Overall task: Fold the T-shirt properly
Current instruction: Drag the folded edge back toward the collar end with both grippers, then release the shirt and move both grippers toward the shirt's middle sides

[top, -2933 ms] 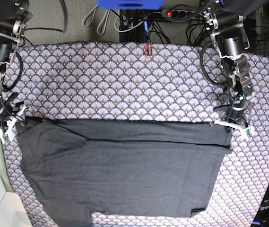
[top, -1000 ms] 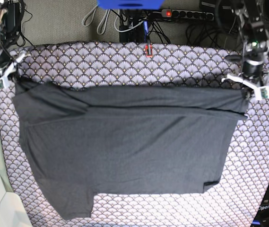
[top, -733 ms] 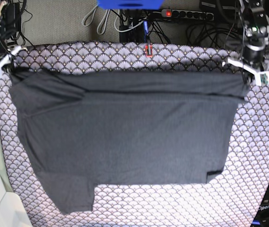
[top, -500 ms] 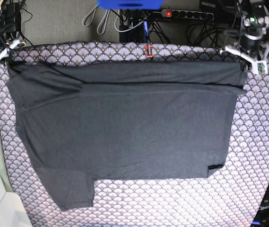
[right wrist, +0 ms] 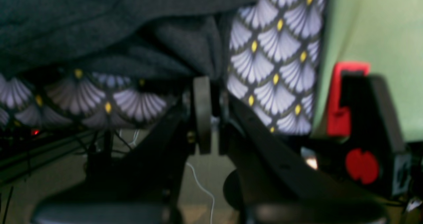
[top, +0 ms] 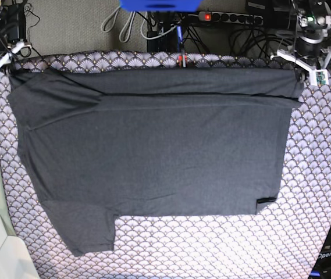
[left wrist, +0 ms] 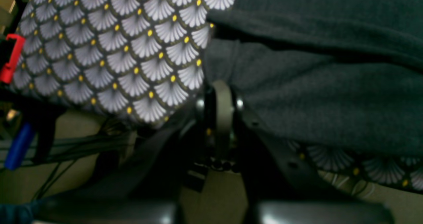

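Robotics lab, power strip, tangled cables, patterned tablecloth

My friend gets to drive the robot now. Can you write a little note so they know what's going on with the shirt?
Left gripper: shut on the T-shirt's far corner.
Right gripper: shut on the other far corner.
The T-shirt lies spread wide on the patterned tablecloth, its held edge at the table's far side, a narrow folded band along that edge.
Done: both corners gripped, cloth stretched flat.
Left: the folding itself; one sleeve still sticks out near the front edge.
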